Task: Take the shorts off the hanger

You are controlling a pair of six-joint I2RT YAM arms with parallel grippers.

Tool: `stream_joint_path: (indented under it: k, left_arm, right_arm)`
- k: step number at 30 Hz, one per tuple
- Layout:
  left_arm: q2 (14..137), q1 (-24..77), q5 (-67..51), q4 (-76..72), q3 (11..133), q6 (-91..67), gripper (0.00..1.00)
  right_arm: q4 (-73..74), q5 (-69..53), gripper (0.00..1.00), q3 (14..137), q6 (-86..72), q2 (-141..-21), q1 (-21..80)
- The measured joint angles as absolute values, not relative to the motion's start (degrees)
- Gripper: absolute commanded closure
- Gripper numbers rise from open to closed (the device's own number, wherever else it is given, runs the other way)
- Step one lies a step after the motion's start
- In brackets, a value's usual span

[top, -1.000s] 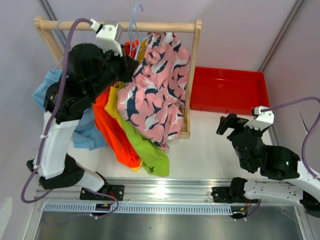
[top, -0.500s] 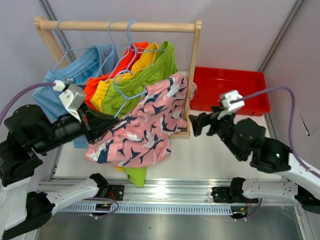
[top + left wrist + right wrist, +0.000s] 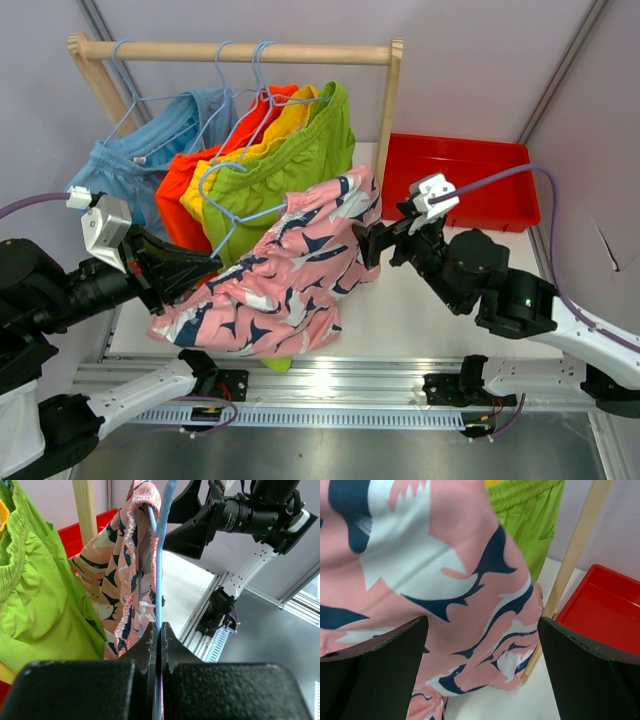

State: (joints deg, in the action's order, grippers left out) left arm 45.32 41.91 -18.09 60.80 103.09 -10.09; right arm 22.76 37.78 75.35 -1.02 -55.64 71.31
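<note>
Shorts, five. Four hang on the wooden rail (image 3: 240, 50): light blue shorts (image 3: 140, 160), orange-red shorts (image 3: 185, 175), yellow shorts (image 3: 290, 105), lime green shorts (image 3: 290, 160).

Pink shorts (image 3: 290, 270), one: off the rail, above the counter (image 3: 400, 310), long axis slanting from the left tool (image 3: 195, 265) to the right tool (image 3: 365, 245).

Left wrist view only: left tool pinched tight on the blue hanger (image 3: 161, 555) that carries them.

Right wrist view only: right tool spread wide, pink cloth ahead; contact cannot be told.

Red tray (image 3: 460, 175), one.

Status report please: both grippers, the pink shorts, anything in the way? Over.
Left gripper shut on blue hanger, clear of the rail. Right gripper open at pink shorts. Shorts not yet off hanger. Green shorts close behind.
</note>
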Motion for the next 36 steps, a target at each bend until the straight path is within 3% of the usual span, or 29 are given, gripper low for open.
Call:
stream_joint_path:
  k: [10,11,13,14,15,25,36]
  left_arm:
    - [44.38,42.04,-21.93,60.55,103.07,-11.29,1.0]
    - [44.38,42.04,-22.33,60.55,103.07,-11.53,1.0]
    - [44.38,42.04,-22.87,60.53,103.07,-11.77,1.0]
    - [44.38,42.04,-23.0,60.53,103.07,-11.94,1.0]
    - [44.38,42.04,-23.0,60.53,103.07,-12.01,1.0]
    - [44.38,42.04,-20.18,60.53,101.93,-11.97,1.0]
    - [46.26,42.11,-16.69,60.49,97.73,-11.97,1.0]
  right_arm:
    - [14.96,36.71,0.02,74.43,2.09,-56.58,70.72]
    - [14.02,35.86,0.25,74.26,2.22,-57.39,70.48]
    - [12.8,34.0,0.59,73.93,2.79,-59.0,69.89]
    - [12.38,33.19,0.93,73.89,2.96,-59.81,69.63]
    - [11.99,32.36,1.0,73.87,3.18,-60.58,69.45]
    - [11.57,33.26,1.0,73.14,4.32,-57.84,68.16]
    - [13.37,38.81,1.0,74.85,4.62,-49.12,57.06]
